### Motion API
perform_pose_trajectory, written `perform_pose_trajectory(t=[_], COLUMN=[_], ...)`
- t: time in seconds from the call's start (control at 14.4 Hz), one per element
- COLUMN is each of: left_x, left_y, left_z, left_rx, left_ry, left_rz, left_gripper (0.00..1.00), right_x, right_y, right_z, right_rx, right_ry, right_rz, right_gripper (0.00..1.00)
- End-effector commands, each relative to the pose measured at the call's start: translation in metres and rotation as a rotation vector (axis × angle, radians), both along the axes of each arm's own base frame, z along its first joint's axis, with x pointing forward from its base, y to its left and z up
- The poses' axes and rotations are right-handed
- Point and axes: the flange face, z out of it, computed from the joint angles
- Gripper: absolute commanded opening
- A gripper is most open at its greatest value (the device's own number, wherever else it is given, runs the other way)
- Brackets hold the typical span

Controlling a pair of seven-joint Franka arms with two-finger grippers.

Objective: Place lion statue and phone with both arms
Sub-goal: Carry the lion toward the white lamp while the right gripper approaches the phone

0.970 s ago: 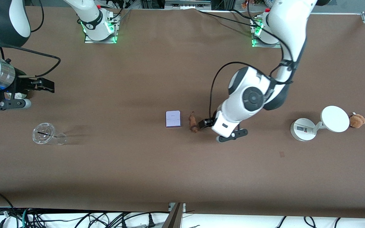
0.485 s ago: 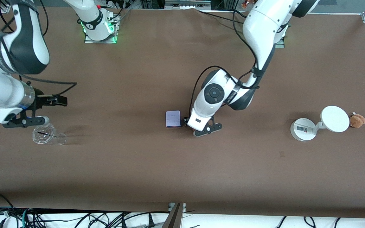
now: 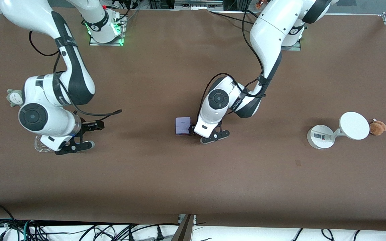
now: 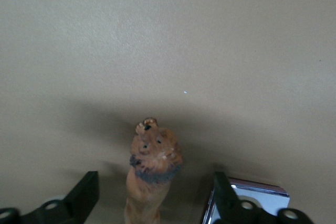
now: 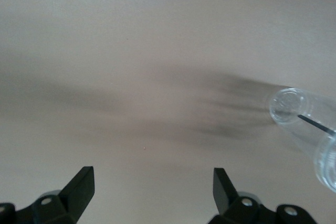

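Note:
The lion statue (image 4: 152, 166), orange-brown with a dark mane band, lies on the table between the fingers of my left gripper (image 4: 155, 182). The gripper is open, with a gap on each side of the lion. In the front view the left hand hides the lion. The phone (image 3: 182, 125), a pale lavender slab, lies flat right beside the left gripper (image 3: 192, 129), and its corner (image 4: 260, 200) shows past one finger. My right gripper (image 3: 95, 126) hangs open and empty over bare table toward the right arm's end.
A clear plastic cup (image 3: 40, 146) stands upright, partly under the right hand, and also shows as the cup (image 5: 310, 124) in the right wrist view. A small grey plush (image 3: 13, 97) sits near that table end. A white round-based stand (image 3: 323, 135) and a brown plush (image 3: 377, 128) are toward the left arm's end.
The left hand slid toward the phone and now straddles the lion, covering it in the front view. The right arm swung in from the table's end to over the cup.

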Motion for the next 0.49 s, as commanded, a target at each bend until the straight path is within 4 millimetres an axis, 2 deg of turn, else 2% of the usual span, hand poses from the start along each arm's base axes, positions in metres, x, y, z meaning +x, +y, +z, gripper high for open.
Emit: perform_pose_trajectory(t=[0.0,0.07,0.14,0.35,0.42], left_x=[0.006,0.006,0.006,0.004,0.007], left_y=[0.0,0.001,0.002,0.003,0.009], left_z=[-0.002,-0.002,-0.003,-0.003,-0.003], left_rx=[0.058,0.065,0.066,0.069,0.078], left_ry=[-0.051,-0.053,-0.048,-0.041,-0.03], left_rz=[-0.055,-0.061,-0.059,-0.056,-0.046], left_gripper=[0.39,0.22,0.0,0.0,0.0], right_x=[-0.001,0.0,0.0,0.001,0.002], right_y=[0.021,0.022,0.021,0.022,0.02], right_z=[0.003,0.002,0.002,-0.008,-0.009], right_rx=[0.008,0.009,0.009,-0.002,0.005], right_ry=[-0.004,-0.008,-0.011,-0.002,-0.006], right_rz=[0.025,0.027,0.025,0.034,0.029], right_gripper=[1.0,1.0,1.0,1.0,1.0])
